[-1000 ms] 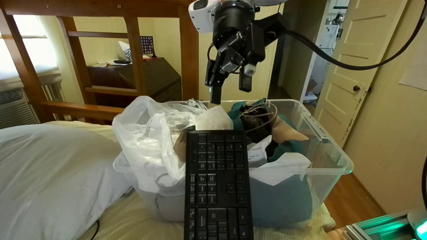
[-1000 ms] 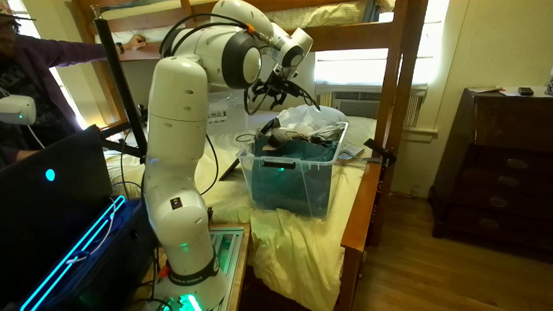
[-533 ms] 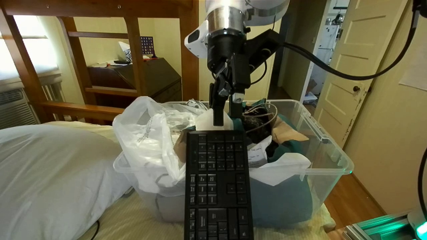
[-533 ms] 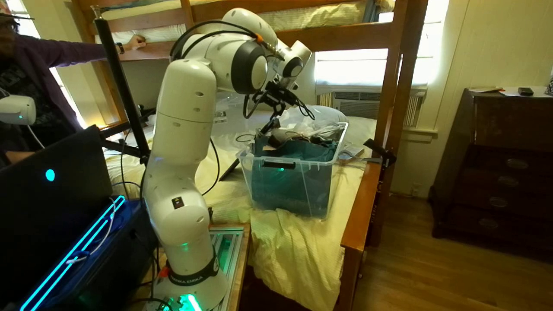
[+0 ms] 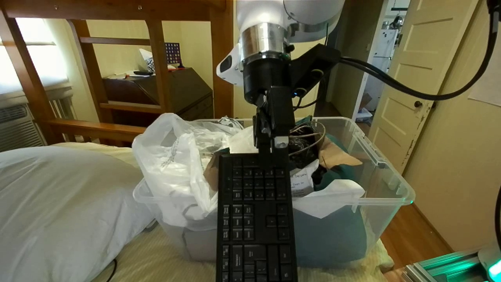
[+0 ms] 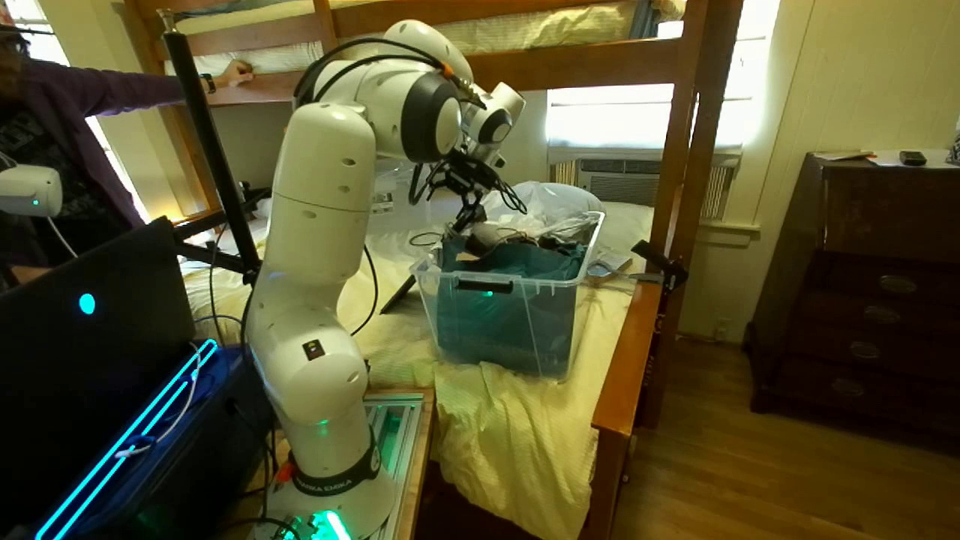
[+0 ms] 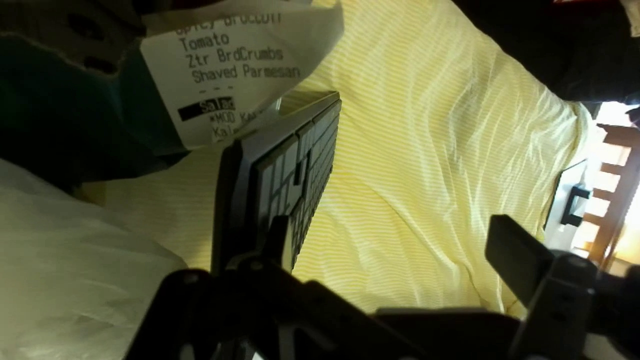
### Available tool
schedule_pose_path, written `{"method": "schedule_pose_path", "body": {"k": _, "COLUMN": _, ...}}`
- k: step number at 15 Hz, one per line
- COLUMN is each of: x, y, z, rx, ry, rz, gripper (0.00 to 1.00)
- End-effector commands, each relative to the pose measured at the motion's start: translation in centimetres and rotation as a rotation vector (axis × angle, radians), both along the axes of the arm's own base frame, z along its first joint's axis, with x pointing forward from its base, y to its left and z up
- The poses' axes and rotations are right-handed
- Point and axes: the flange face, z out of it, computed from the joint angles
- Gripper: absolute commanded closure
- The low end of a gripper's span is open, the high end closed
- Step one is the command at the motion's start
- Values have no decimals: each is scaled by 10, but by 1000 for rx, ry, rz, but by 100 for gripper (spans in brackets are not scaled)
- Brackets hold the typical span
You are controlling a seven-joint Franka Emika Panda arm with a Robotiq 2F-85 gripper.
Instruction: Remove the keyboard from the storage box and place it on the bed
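Note:
The black keyboard [image 5: 256,219] leans steeply over the near rim of the clear storage box [image 5: 391,201], its upper end among the contents. In an exterior view only its dark upper end [image 6: 470,217] shows above the box [image 6: 517,322]. My gripper [image 5: 273,154] is just at that upper end. In the wrist view my gripper [image 7: 393,237] is open with nothing between its fingers. Its left finger overlaps the key side of the keyboard [image 7: 285,170]; whether they touch I cannot tell. The bed [image 7: 400,135] with its yellow striped sheet spreads under the box.
A white plastic bag [image 5: 172,168] bulges from the box beside the keyboard. A printed paper slip [image 7: 240,65] and cables [image 5: 309,137] lie among the contents. A white pillow [image 5: 58,196] lies beside the box. A wooden bunk post [image 6: 686,150] stands close by; a person [image 6: 75,135] stands behind.
My gripper has come down from above the box to the keyboard's upper end and has turned, so its fingers look closer together in an exterior view. The keyboard and box have not moved.

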Motion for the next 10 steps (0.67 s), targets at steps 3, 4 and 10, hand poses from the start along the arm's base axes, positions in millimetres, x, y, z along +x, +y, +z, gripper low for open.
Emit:
{"method": "schedule_pose_path", "body": {"k": 3, "x": 7, "y": -9, "z": 32, "rx": 57, "ry": -101, "rz": -109, "gripper": 0}}
{"method": "schedule_pose_path", "body": {"k": 4, "x": 10, "y": -12, "z": 39, "rx": 65, "ry": -117, "rz": -123, "gripper": 0}}
{"method": "schedule_pose_path", "body": {"k": 10, "x": 26, "y": -40, "z": 43, "rx": 5, "ry": -143, "rz": -161, "gripper": 0}}
